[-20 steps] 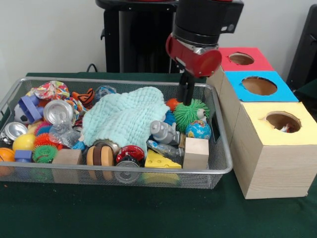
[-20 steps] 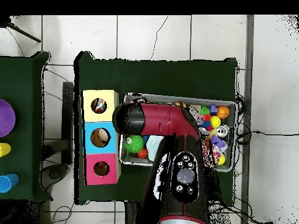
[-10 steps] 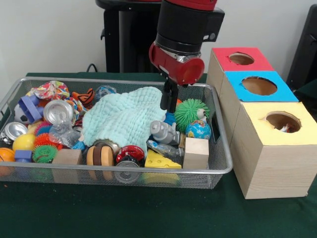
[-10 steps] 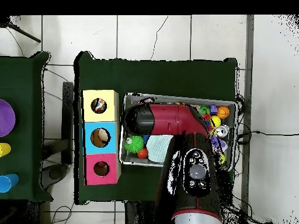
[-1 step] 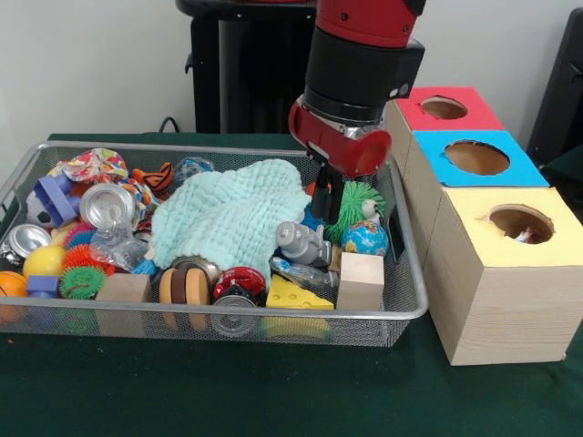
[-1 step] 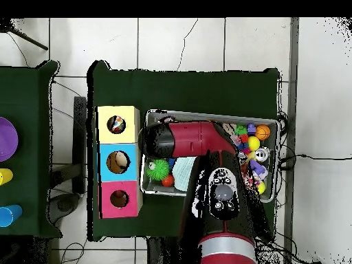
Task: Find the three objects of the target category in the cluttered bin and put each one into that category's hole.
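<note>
— What sits by the hand (image 5: 330, 202)?
— A spiky green ball (image 5: 357, 206), touching its right side in the wire bin (image 5: 412, 300); no readable labels.
— Its grip?
— Possibly narrow; can't tell.

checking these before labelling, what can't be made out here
- Gripper: front view, a dark shape against the green spiky ball; open or shut unclear. Overhead, the arm covers it.
- Under the cloth: front view, hidden by the cloth.
- Bin middle: overhead, hidden by the arm.
- Yellow box: front view, the hole's rim cuts off the thing inside.
- Red box: front view, its hole shows only dark.
</note>
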Robot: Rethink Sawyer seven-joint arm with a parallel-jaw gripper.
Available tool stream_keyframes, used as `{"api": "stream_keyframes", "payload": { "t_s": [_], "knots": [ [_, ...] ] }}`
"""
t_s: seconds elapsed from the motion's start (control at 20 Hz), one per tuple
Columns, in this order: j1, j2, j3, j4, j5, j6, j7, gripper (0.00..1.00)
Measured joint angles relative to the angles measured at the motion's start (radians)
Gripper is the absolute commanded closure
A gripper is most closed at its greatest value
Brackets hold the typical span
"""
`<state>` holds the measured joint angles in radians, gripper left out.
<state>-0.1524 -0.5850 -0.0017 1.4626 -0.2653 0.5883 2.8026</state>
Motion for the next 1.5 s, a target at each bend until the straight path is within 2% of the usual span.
{"api": "stream_keyframes", "payload": {
  "t_s": [0.5,0.9,1.15,1.5],
  "knots": [
    [-0.034,0.015,0.054,0.001,-0.026,-0.008,0.0,1.0],
    [-0.126,-0.029,0.11,0.058,-0.028,-0.023,0.0,1.0],
    [-0.197,-0.057,0.137,0.104,-0.072,-0.024,0.0,1.0],
    [-0.234,-0.071,0.156,0.136,-0.121,-0.024,0.0,1.0]
  ]
}}
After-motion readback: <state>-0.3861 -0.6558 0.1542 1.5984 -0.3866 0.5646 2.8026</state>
